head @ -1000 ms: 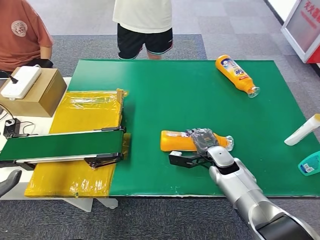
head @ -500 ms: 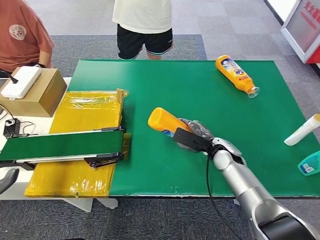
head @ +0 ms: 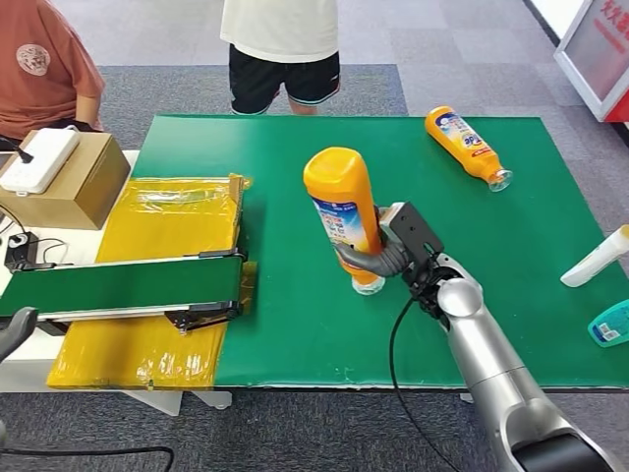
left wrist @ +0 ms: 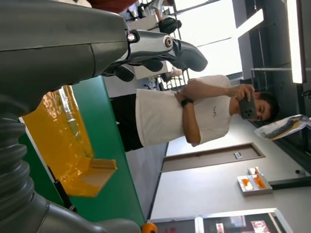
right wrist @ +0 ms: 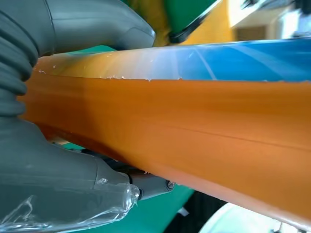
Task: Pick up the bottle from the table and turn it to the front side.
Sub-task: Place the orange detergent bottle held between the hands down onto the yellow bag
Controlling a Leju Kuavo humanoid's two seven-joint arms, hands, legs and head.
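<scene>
Now the right hand (head: 385,251) grips the bottle (head: 343,208), seemingly cap-down.

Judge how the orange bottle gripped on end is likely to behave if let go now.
Likely to tip: the orange bottle leans, wide base up, narrow clear cap down. Probably stiff, showing no dent where the right robot hand grips it. Its glossy surface may be slippery.
</scene>
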